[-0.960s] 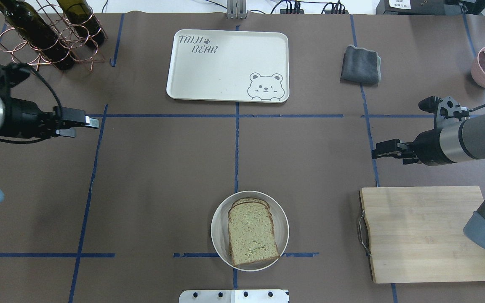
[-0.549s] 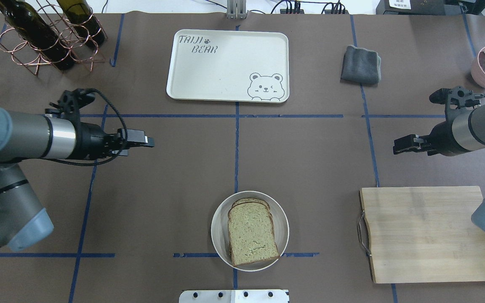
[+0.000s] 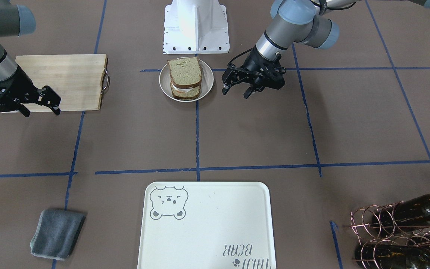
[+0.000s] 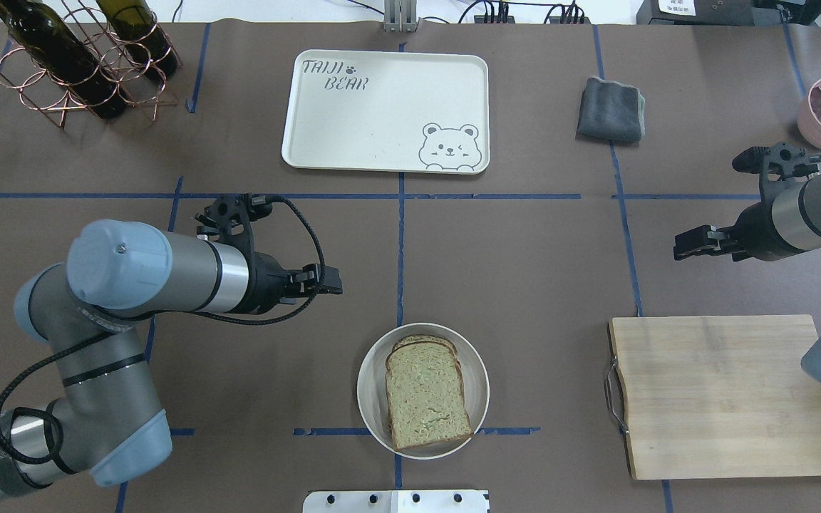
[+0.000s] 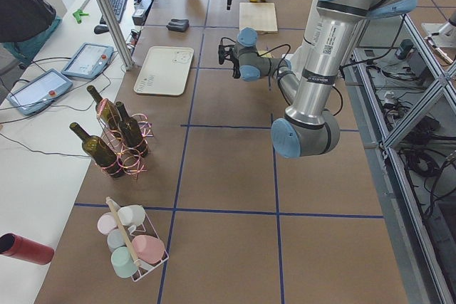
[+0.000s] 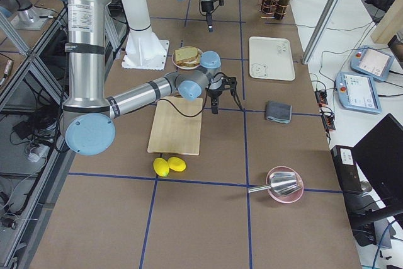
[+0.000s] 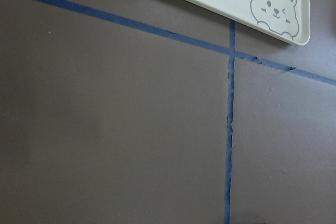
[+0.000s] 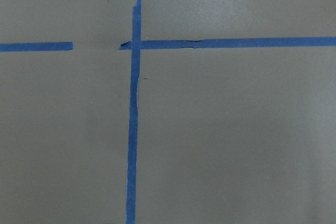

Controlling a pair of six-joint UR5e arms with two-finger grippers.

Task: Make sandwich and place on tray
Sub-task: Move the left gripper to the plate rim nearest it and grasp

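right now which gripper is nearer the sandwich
The left gripper: it hangs open just beside the plate holding the sandwich, while the right gripper is farther off, by the cutting board.

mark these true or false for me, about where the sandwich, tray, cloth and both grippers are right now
1. The sandwich sits on the tray. False: it lies on the round white plate, well apart from the tray.
2. The left gripper and the right gripper are both open and hold nothing. True.
3. The left gripper is nearer the sandwich than the right gripper is. True.
4. The grey cloth lies on the cutting board. False: it lies on the table beside the tray.
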